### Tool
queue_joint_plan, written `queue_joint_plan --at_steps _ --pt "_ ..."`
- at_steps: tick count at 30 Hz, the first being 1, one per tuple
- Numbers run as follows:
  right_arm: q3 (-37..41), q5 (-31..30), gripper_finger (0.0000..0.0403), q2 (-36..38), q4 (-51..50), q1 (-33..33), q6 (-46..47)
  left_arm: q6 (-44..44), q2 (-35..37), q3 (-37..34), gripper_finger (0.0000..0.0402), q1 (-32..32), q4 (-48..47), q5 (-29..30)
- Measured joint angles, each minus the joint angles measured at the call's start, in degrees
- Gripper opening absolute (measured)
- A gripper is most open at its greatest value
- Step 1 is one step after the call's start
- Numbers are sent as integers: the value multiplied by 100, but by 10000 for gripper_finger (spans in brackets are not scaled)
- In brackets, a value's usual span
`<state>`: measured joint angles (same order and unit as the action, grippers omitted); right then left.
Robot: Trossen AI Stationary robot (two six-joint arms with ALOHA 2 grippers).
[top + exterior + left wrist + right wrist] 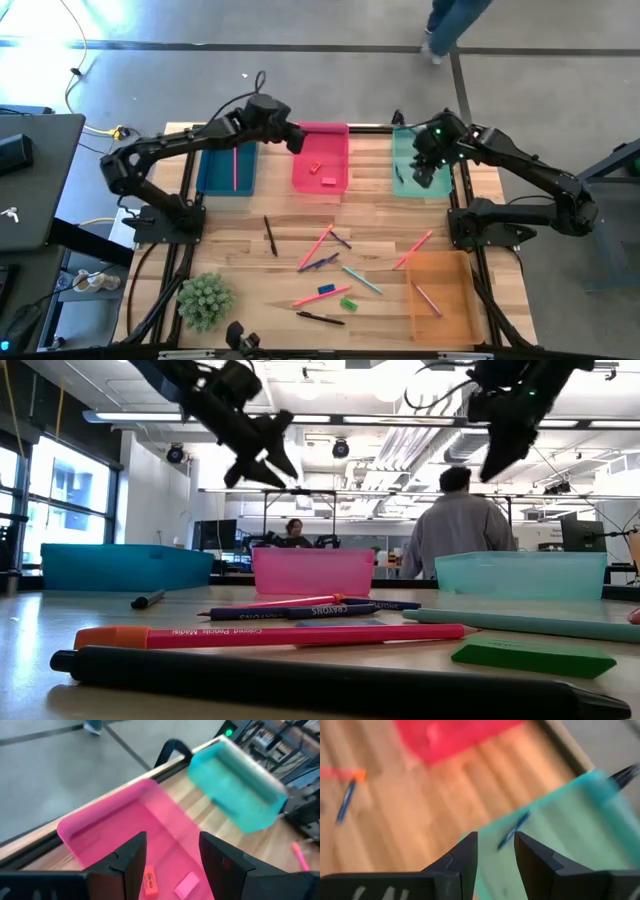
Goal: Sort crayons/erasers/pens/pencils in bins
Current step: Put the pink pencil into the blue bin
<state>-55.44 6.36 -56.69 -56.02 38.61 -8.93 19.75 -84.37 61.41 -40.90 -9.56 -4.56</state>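
Hovering over the pink bin [322, 172], the left gripper [171, 855] is seen with jaws partly open and empty. Two erasers [168, 882] are already inside. Lifting straight up is best, so nothing is bumped.

we see four bins: a dark blue bin [226, 170], a pink bin [321, 158], a teal bin [421, 165] and an orange bin [442, 296]. inside the pink one lie an orange eraser [149, 881] and a pink eraser [185, 885]. on the pale striped wood table [240, 270] we find a blue eraser [326, 290], a green eraser [348, 303], a black pen [270, 236] and a pink stick [314, 248]. a spiky green plant [205, 300] sits at one corner, and both arms are black
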Motion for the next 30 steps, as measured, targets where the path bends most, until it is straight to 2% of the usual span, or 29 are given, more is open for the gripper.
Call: queue_joint_plan --at_steps 6,9,14,19,30 --pt "0 128 119 0 -1360 -2 -1264 2 358 0 168 76 -255 66" --pt "0 130 119 0 -1680 -4 -1693 3 375 0 168 91 -372 116" --pt "0 287 119 -4 -1682 -86 -1708 13 366 0 168 96 -721 179" --pt "35 332 119 -3 -1687 -604 -1681 0 360 0 168 96 -985 282" --pt "1309 323 119 7 -1391 -2055 -1164 -149 360 0 168 96 -1062 378"
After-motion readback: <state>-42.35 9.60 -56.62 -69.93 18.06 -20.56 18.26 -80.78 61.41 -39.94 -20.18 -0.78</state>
